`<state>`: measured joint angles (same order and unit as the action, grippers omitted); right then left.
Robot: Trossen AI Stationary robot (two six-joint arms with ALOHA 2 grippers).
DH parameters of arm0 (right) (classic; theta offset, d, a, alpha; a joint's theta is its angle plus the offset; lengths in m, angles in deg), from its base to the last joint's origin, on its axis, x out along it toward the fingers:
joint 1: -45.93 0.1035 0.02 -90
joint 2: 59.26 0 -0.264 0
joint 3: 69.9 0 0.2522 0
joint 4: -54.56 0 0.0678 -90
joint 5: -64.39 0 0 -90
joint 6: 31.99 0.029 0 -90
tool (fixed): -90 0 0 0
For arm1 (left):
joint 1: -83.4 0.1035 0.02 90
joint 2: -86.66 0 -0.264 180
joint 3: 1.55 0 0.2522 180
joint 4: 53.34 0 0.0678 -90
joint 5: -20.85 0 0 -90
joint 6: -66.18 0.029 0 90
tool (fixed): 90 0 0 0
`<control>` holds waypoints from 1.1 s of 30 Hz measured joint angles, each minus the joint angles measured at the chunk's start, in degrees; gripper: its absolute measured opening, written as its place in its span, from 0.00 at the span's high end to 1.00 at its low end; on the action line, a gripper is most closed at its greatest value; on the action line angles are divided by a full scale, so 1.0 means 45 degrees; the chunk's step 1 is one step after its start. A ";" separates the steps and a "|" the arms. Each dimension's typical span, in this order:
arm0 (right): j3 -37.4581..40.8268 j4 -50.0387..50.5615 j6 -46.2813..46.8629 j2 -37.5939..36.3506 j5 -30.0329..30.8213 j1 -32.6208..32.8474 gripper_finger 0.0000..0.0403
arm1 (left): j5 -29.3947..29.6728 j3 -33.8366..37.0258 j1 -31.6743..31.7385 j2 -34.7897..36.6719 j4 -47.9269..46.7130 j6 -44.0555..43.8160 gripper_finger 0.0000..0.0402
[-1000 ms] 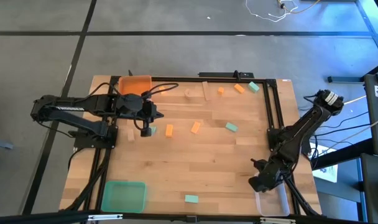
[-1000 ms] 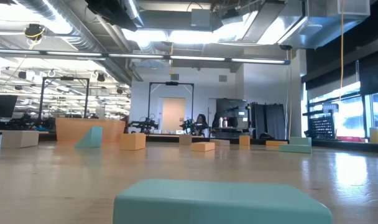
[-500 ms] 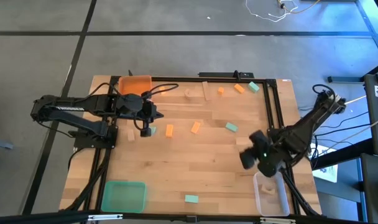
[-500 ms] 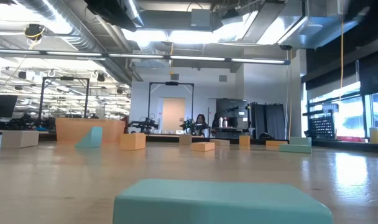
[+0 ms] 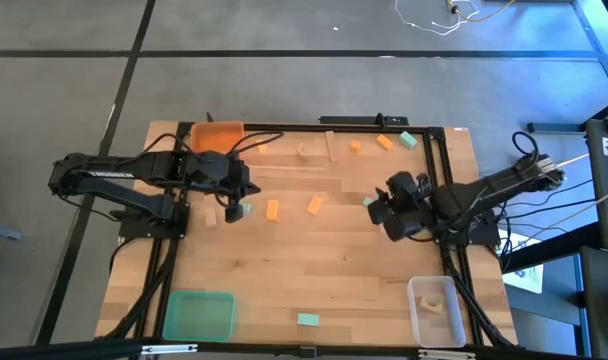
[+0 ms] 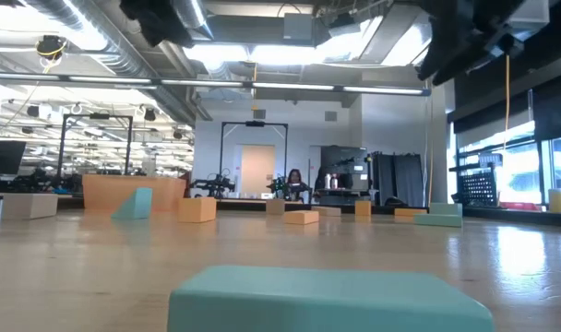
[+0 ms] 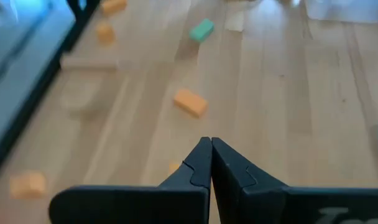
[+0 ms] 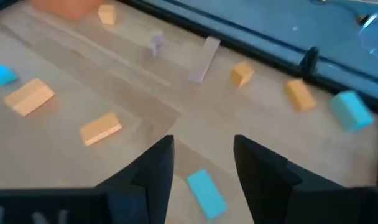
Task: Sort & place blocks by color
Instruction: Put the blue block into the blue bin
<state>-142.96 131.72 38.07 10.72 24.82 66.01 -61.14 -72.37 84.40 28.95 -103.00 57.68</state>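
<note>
Small orange, teal and pale wood blocks lie scattered flat on the wooden table [image 5: 314,270]. My right gripper [image 8: 201,155] hangs open above the right-centre. A teal block [image 8: 206,191] lies on the table under the gap between its fingers, untouched, and is half hidden in the high view [image 5: 366,202]. My left gripper [image 7: 211,155] is shut and empty, held up over the left-centre [image 5: 246,190]. Near it lie a teal block [image 5: 242,210], a wood block [image 5: 210,216] and two orange blocks [image 5: 272,209] [image 5: 314,205].
An orange tray [image 5: 217,135] stands at the far left, a green tray [image 5: 198,315] at the near left, and a clear tray [image 5: 436,312] holding a wood block [image 5: 434,298] at the near right. More blocks lie along the far edge [image 5: 385,142]; one teal block [image 6: 327,295] lies near the front.
My right gripper has risen from over the clear tray at the near right corner, swung toward the far edge and the table's middle, and turned about. It now hangs over the teal block at right-centre. The tray and the wood block in it now show.
</note>
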 joint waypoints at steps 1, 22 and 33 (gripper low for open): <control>0.0002 -0.0102 -0.0224 0.0000 0.0003 -0.0153 0.58 | -0.0006 0.0000 -0.0003 -0.0002 -0.0213 -0.0406 1.00; 0.0003 -0.0623 -0.0679 0.0005 -0.0247 -0.0521 0.58 | -0.0144 0.0000 0.0069 0.0002 -0.0976 -0.2885 1.00; 0.0003 -0.0634 -0.0681 0.0010 -0.0252 -0.0516 0.58 | 0.2106 -0.0015 0.0199 0.0173 -0.2335 -0.5934 1.00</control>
<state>-142.95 128.87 35.01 10.76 23.68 63.69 -51.67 -72.43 85.29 29.73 -113.51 30.97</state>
